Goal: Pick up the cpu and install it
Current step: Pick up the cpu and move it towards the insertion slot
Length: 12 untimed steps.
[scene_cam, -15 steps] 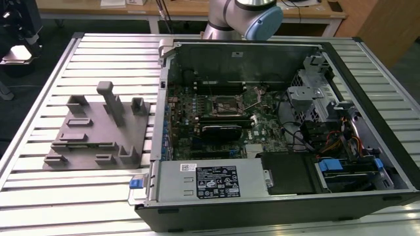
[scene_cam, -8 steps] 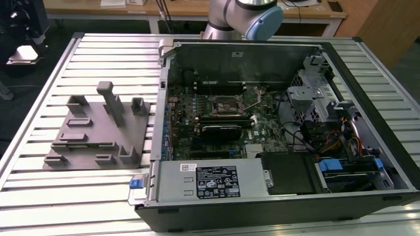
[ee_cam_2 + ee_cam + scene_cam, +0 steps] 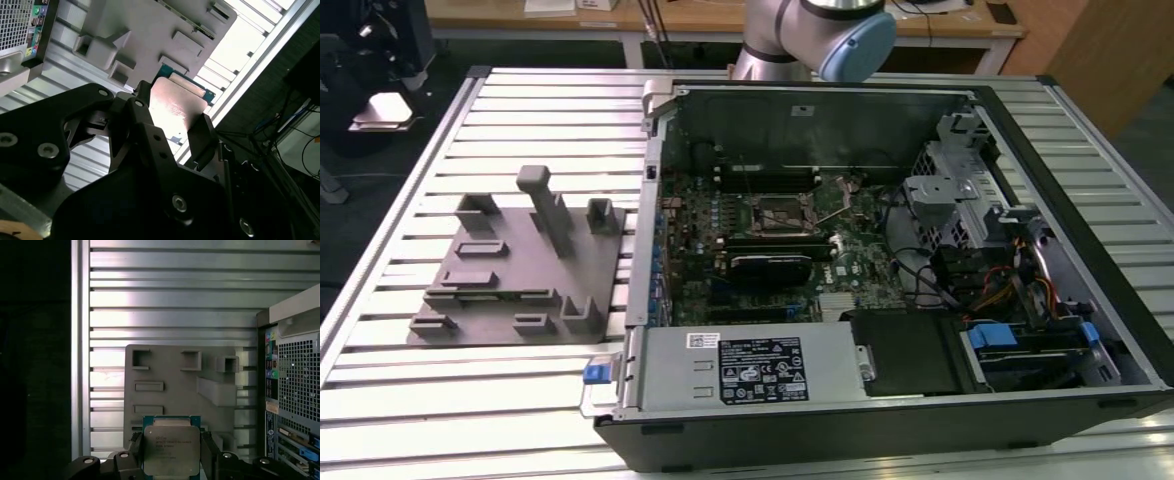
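**Nearest plane, wrist views.** My gripper is clamped on the cpu, with 1 black finger against each of 2 opposite edges. The silvery lid faces the first wrist camera, and the green rim shows along the far edge. In the second wrist view the gripper pinches the cpu, which hangs clear of everything beneath it.

**Middle plane.** The grey fixture plate, with raised blocks and shallow recesses, lies flat on the slatted metal surface. The cpu appears to sit above the plate's near edge, though I cannot judge how high. Just beside the plate lies the open computer case, its perforated rear panel toward me.

**Farthest, exterior view.** The fixture plate rests on the surface at the exterior view's left of the computer case. Inside the case, the motherboard's square socket sits near the board's centre. My arm rises behind the case's far wall.
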Motion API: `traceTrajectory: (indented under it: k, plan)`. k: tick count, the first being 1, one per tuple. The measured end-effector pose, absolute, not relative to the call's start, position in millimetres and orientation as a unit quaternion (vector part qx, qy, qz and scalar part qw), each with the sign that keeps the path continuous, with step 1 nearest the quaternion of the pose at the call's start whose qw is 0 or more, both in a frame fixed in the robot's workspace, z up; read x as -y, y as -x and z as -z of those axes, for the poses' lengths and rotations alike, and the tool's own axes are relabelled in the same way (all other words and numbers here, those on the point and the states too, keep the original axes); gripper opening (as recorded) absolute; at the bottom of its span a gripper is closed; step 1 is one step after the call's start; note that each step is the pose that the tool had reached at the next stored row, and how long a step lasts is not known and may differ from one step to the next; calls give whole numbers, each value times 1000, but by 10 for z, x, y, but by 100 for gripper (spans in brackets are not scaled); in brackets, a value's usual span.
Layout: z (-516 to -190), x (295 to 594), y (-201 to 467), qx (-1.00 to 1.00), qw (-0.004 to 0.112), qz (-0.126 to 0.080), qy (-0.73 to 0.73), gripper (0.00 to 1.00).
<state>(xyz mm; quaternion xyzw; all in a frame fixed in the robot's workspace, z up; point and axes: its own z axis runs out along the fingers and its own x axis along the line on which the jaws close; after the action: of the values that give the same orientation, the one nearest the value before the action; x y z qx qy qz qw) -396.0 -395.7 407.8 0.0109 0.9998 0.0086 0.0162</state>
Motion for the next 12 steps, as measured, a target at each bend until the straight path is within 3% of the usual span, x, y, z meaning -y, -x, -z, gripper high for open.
traceTrajectory:
  k: [12]
  plan:
    - [-4077, 3957, 3713, -1000, 16, -9, -11, 54]
